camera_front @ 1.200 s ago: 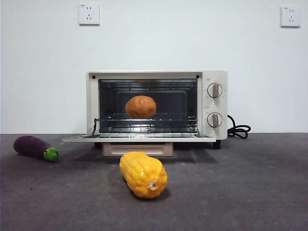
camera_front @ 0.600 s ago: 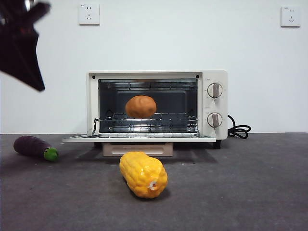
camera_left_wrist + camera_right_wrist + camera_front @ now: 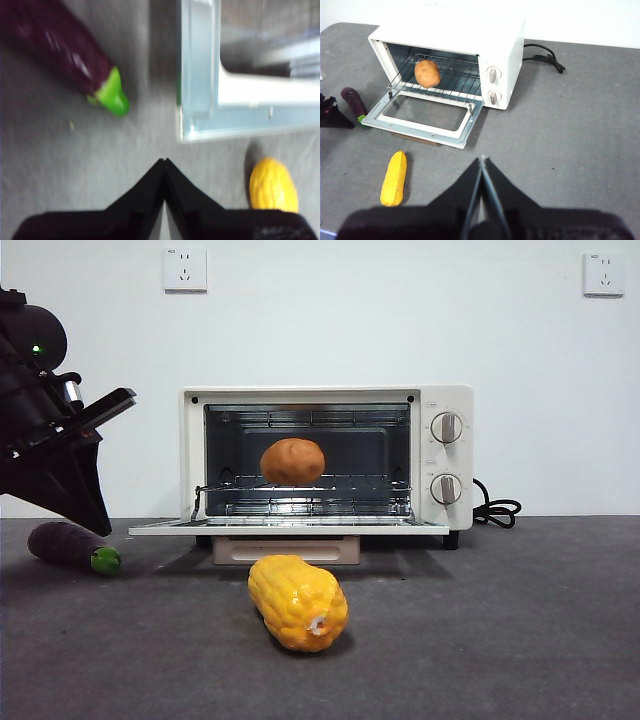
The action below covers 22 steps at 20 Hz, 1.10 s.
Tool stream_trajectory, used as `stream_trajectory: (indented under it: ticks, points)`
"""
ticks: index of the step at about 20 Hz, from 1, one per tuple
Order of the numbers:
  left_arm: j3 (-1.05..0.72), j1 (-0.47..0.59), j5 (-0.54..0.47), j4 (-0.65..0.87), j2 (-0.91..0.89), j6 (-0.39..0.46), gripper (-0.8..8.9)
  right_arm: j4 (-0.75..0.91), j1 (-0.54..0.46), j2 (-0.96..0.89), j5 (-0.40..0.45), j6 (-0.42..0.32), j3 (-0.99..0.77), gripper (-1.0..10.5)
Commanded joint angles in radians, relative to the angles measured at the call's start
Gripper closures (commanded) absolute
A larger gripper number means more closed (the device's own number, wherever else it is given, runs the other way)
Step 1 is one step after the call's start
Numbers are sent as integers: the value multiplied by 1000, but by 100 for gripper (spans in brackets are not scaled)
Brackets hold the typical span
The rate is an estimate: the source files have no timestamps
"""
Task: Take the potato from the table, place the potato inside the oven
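Note:
The orange-brown potato (image 3: 292, 461) lies on the wire rack inside the cream-white oven (image 3: 445, 400), whose glass door (image 3: 290, 527) hangs open and flat. In the right wrist view the potato (image 3: 427, 73) sits toward the rack's left side. My left gripper (image 3: 100, 525) is shut and empty, low at the left of the door, just above the eggplant. Its own view shows the shut jaws (image 3: 163, 161) over bare table, near the door's corner (image 3: 200, 75). My right gripper (image 3: 482, 160) is shut and empty, high above the table in front of the oven.
A purple eggplant (image 3: 65, 544) with a green tip lies left of the oven door. The yellow corn (image 3: 297, 602) lies in front of the door on the dark grey table (image 3: 500, 620). The oven's black cord (image 3: 497, 510) coils at its right.
The left arm has come in from the upper left and dropped beside the oven, down toward the eggplant. Potato, corn, eggplant and door have not moved.

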Motion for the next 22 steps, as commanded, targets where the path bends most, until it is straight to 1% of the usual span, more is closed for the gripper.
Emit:
stream_trajectory:
  ticks: [1,6,11,16,22]
  points:
    - [-10,4,-3,37,18,-56,820,-20,1,0,2,-5,0,958]
    - [-10,3,-7,63,43,-85,820,-20,1,0,2,-5,0,958]
    - [-10,1,-51,65,65,-92,820,-20,1,0,2,-4,0,958]
    - [-10,1,-50,105,76,-137,820,-20,1,0,11,-4,0,958]
    - [-10,-12,-56,121,77,-154,820,-20,1,0,20,-4,0,958]
